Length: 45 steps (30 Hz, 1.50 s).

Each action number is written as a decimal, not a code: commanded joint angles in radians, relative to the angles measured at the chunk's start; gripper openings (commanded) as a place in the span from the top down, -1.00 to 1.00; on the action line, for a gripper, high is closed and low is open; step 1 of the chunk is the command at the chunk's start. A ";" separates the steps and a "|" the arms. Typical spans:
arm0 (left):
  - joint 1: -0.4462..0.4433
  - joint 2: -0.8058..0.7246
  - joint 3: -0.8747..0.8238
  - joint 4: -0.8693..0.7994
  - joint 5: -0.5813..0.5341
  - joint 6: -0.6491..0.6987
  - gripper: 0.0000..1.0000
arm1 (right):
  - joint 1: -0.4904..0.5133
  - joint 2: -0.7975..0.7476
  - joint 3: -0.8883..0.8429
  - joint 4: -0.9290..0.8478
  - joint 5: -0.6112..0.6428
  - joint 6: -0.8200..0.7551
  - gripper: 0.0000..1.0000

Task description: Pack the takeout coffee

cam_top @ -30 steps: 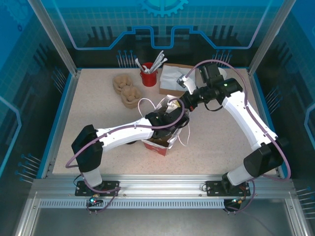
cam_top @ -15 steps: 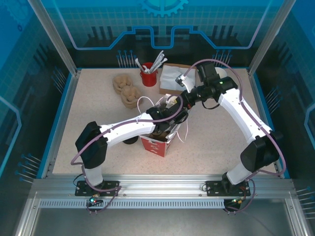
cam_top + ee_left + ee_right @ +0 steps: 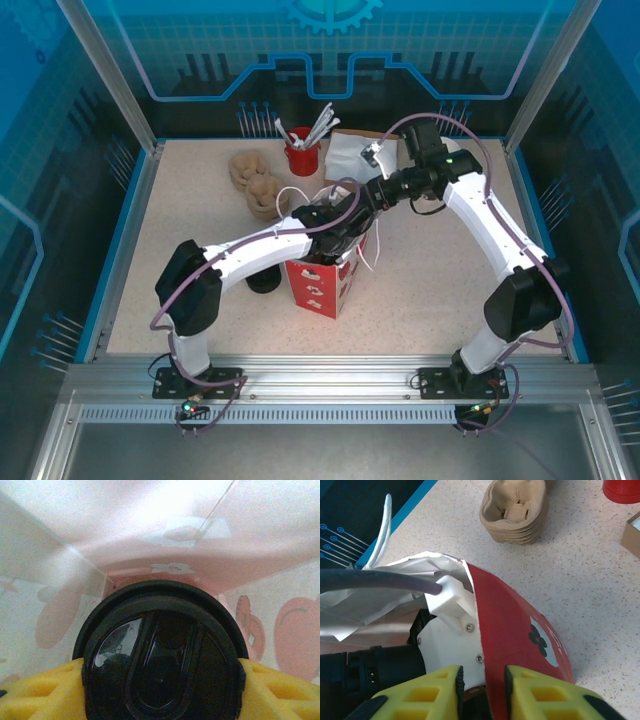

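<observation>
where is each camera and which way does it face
top external: above and behind the bases, looking down on the table; left arm and right arm meet at the paper bag.
left wrist: inside the bag, facing the takeout coffee lid; left tool pads flank it.
right wrist: above the bag's mouth, looking down; right tool straddles the red wall, left arm inside.
shared: top external and right wrist both show the bag and the cardboard trays.

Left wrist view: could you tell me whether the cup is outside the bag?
No, the inner walls of the bag rise all around the cup.
</observation>
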 commanded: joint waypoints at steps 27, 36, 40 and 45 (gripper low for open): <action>0.072 0.175 0.149 -0.148 0.170 -0.026 -0.14 | -0.144 -0.103 0.215 -0.052 -0.016 0.366 -0.19; 0.074 0.228 0.170 -0.172 0.208 -0.046 -0.13 | -0.146 -0.245 -0.001 -0.052 0.063 0.589 -0.15; 0.075 0.260 0.180 -0.182 0.229 -0.052 -0.12 | -0.144 -0.279 -0.073 -0.066 0.086 0.679 -0.12; 0.074 0.289 0.192 -0.191 0.244 -0.061 -0.12 | -0.143 -0.274 -0.116 -0.086 0.063 0.773 -0.06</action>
